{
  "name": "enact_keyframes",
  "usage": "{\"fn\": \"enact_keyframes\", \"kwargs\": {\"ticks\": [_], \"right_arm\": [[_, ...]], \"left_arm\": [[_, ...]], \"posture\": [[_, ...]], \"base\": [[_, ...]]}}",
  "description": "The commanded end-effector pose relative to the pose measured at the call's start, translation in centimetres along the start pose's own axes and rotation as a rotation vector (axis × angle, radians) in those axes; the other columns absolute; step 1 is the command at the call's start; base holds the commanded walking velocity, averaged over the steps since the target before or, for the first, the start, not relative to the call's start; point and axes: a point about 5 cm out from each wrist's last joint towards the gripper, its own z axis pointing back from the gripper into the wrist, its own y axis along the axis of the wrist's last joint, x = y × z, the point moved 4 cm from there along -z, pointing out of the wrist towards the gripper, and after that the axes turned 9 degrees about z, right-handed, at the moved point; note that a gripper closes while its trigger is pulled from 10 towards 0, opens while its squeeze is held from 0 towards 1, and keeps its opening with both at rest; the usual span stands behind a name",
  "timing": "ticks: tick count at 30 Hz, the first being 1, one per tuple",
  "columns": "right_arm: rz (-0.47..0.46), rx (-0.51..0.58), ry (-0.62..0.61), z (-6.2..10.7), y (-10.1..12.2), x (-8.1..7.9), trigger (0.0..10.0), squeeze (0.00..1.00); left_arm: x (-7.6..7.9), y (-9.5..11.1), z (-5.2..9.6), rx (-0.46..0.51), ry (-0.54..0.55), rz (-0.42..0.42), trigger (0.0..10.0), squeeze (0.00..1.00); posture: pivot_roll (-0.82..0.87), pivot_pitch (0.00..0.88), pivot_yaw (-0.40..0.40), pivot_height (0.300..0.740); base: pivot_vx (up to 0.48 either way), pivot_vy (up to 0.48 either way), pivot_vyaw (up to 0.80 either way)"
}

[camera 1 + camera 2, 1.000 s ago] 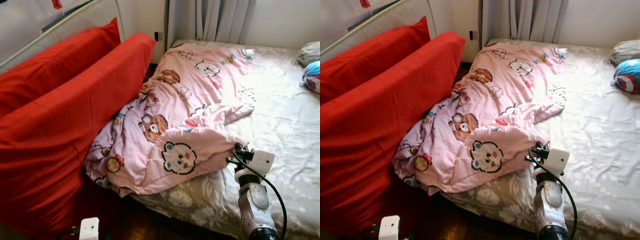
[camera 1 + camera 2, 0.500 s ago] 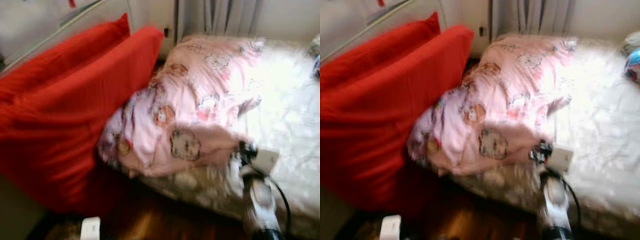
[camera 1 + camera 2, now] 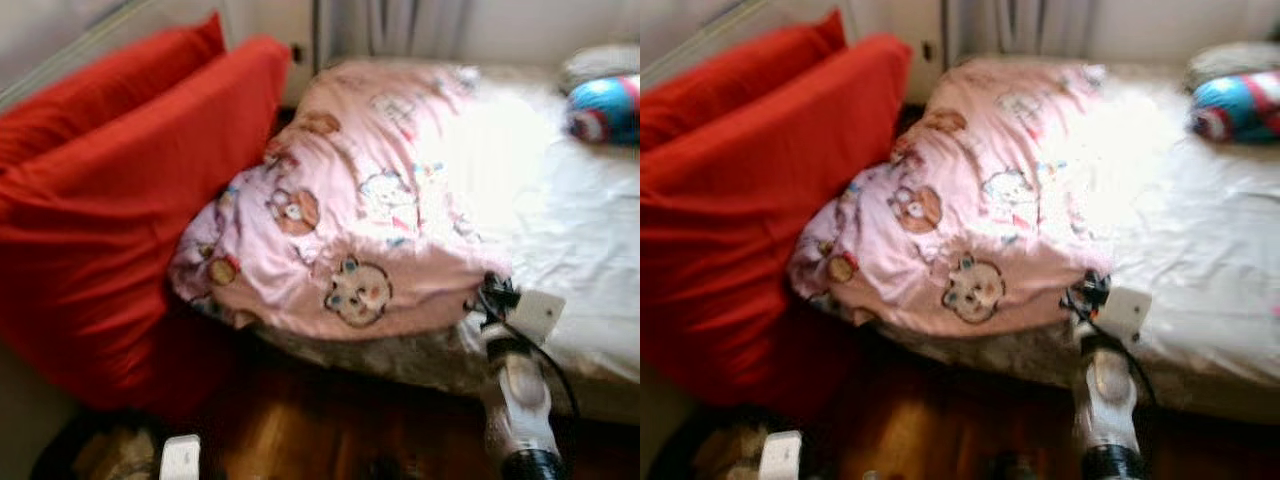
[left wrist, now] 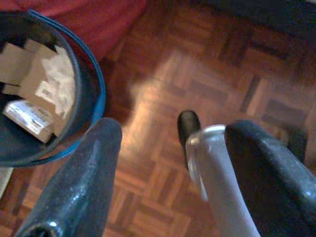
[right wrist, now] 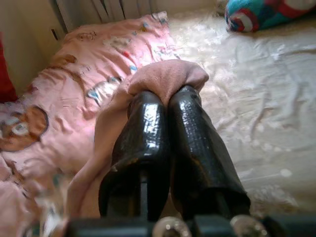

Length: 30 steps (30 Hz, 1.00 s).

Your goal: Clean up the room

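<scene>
Right end effector clenched on pink quilt edge; left end effector spread wide.

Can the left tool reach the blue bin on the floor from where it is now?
Probably yes. The left tool hangs open above the parquet floor, with the blue bin of cardboard scraps close beside it and nothing between them.

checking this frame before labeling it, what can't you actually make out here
- Bed: its right side is cut off by the edge in both eye views.
- Bear prints on the pink blanket: smeared by motion blur in the eye views.
- Labels on the cardboard in the blue bin: too small and blurred in the left wrist view.
- Blanket fold inside the right gripper: covered by its shut fingers.
- Left gripper: open over the wood floor.
</scene>
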Motion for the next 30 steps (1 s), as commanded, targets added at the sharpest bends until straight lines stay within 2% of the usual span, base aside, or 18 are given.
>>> {"fn": "enact_keyframes", "kwargs": {"ticks": [1, 8, 14, 15, 17, 23, 26, 30], "right_arm": [[0.004, 0.022, 0.001, -0.2, 0.7, 0.0, 10.0, 0.00], [0.016, -0.041, 0.028, -0.1, -0.4, -0.4, 10.0, 0.00], [0.056, -0.153, 0.007, 0.3, -2.4, 0.2, 10.0, 0.00], [0.073, -0.222, -0.002, 0.7, -3.6, 0.6, 10.0, 0.00], [0.073, -0.289, -0.016, 1.2, -4.9, 1.0, 10.0, 0.00], [0.042, -0.423, -0.075, 2.7, -7.5, 2.6, 10.0, 0.00], [0.063, -0.502, -0.099, 3.8, -8.9, 3.7, 10.0, 0.00], [0.069, -0.550, -0.124, 4.6, -9.9, 4.5, 10.0, 0.00]], "left_arm": [[-0.2, -1.6, 0.4, -0.046, 0.006, -0.003, 10.0, 0.00], [-0.1, -1.7, 0.4, -0.045, 0.008, -0.007, 10.0, 0.00], [0.0, -1.7, 0.5, -0.046, 0.005, -0.012, 10.0, 0.00], [0.0, -1.8, 0.5, -0.047, 0.004, -0.014, 10.0, 0.00], [0.1, -1.8, 0.5, -0.048, 0.001, -0.016, 10.0, 0.00], [0.4, -1.8, 0.4, -0.045, -0.007, -0.022, 10.0, 0.00], [0.5, -1.7, 0.4, -0.044, -0.009, -0.025, 10.0, 0.00], [0.5, -1.6, 0.4, -0.041, -0.011, -0.028, 10.0, 0.00]], "posture": [[-0.13, 0.124, 0.049, 0.740], [-0.13, 0.125, 0.048, 0.740], [-0.13, 0.127, 0.048, 0.740], [-0.13, 0.127, 0.048, 0.740], [-0.13, 0.127, 0.048, 0.740], [-0.13, 0.128, 0.048, 0.740], [-0.13, 0.128, 0.049, 0.740], [-0.13, 0.128, 0.050, 0.740]], "base": [[0.000, 0.000, 0.00], [0.000, 0.000, 0.00], [0.000, 0.000, 0.00], [0.000, 0.000, 0.00], [0.000, 0.000, 0.00], [0.000, 0.000, 0.00], [0.000, 0.000, 0.00], [0.000, 0.000, 0.00]]}}
